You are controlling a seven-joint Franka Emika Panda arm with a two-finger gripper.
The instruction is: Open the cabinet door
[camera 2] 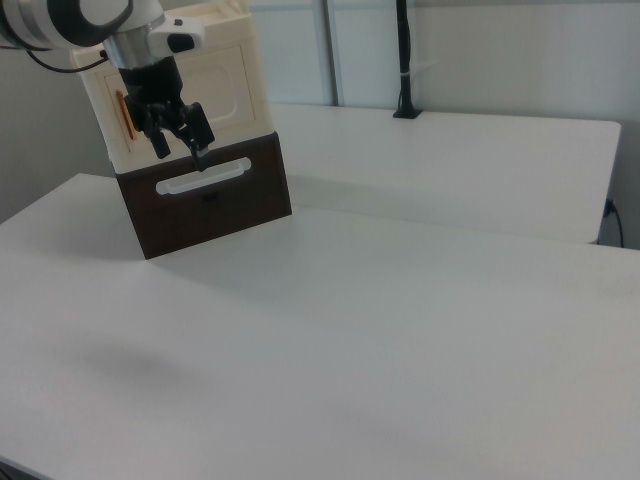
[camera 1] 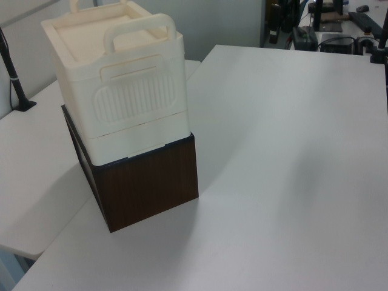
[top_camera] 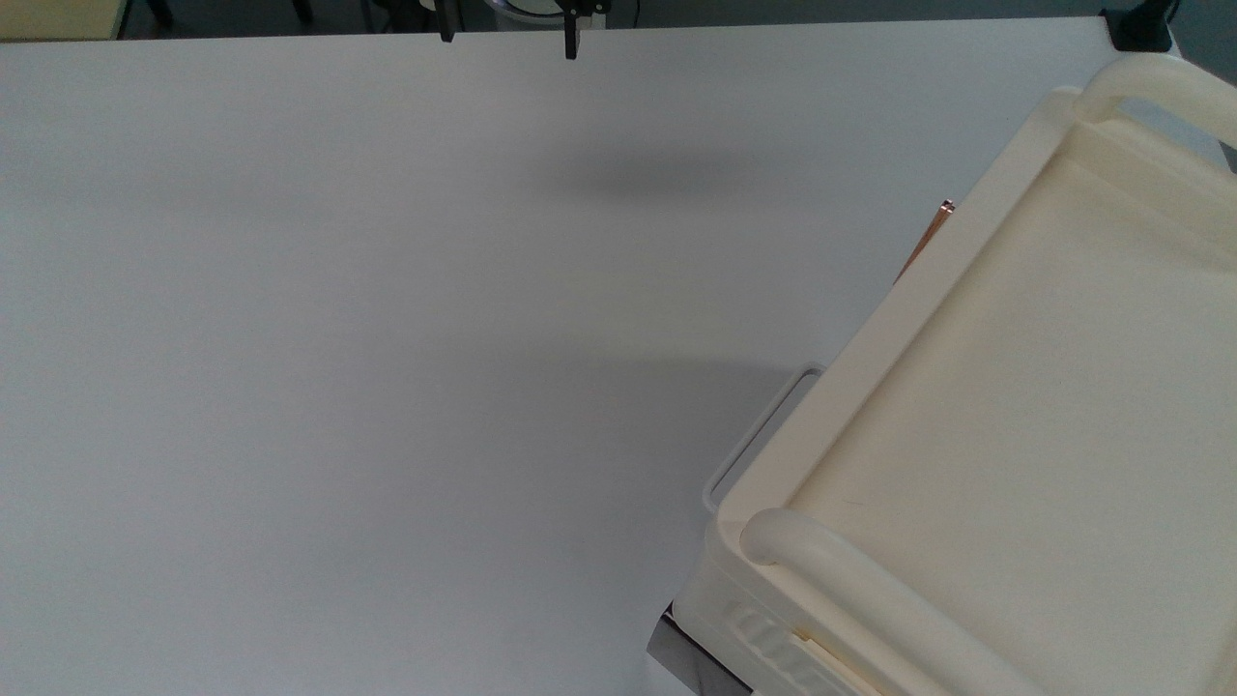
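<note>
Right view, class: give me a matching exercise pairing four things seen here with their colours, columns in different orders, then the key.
Things:
1. cabinet door
2. bar handle
3. claw
4. lower box under the cabinet

Colours:
a. dark brown
b. black
c. cream-white
d. copper

Pairs: 1-c, 2-d, 3-b, 4-a
</note>
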